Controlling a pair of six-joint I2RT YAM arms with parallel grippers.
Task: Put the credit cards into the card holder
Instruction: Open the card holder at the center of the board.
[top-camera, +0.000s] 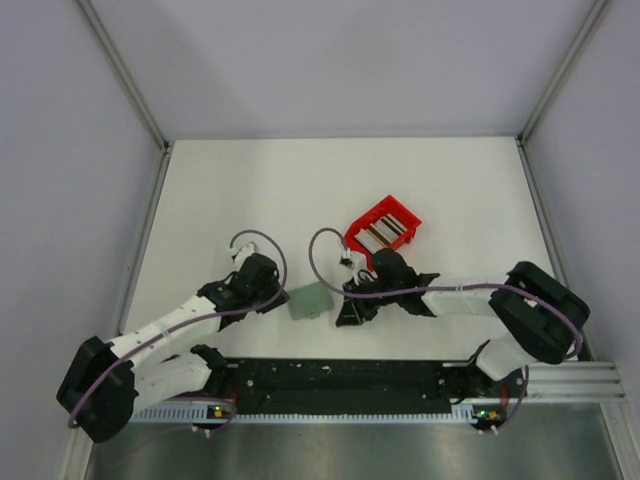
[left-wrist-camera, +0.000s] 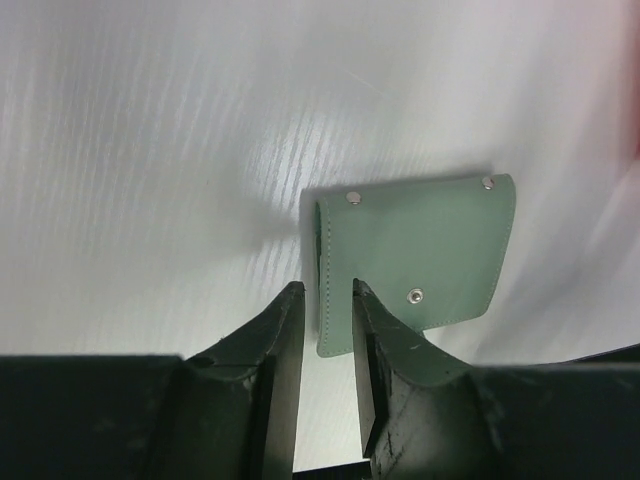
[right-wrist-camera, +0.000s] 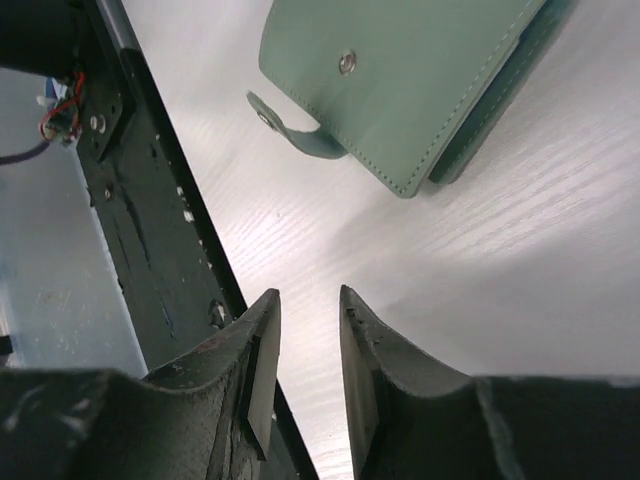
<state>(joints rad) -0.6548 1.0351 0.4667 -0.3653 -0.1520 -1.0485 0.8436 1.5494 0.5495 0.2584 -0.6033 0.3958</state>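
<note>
Grey-green card holder (top-camera: 310, 300) lies flat and folded between both grippers. Left gripper (left-wrist-camera: 328, 290): fingers slightly parted, holder corner shows in gap, contact unclear. Right gripper (right-wrist-camera: 310, 295): fingers slightly parted, nothing between; holder just ahead of tips, apart. Credit cards (top-camera: 383, 232) sit in red bin (top-camera: 405, 210) behind right wrist; none in holder yet. Risks: thin holder may skate on smooth table (top-camera: 240, 190) as fingers close. One-corner pinch may lift it twisted or drop it. Tips converging on same small item may clash.
</note>
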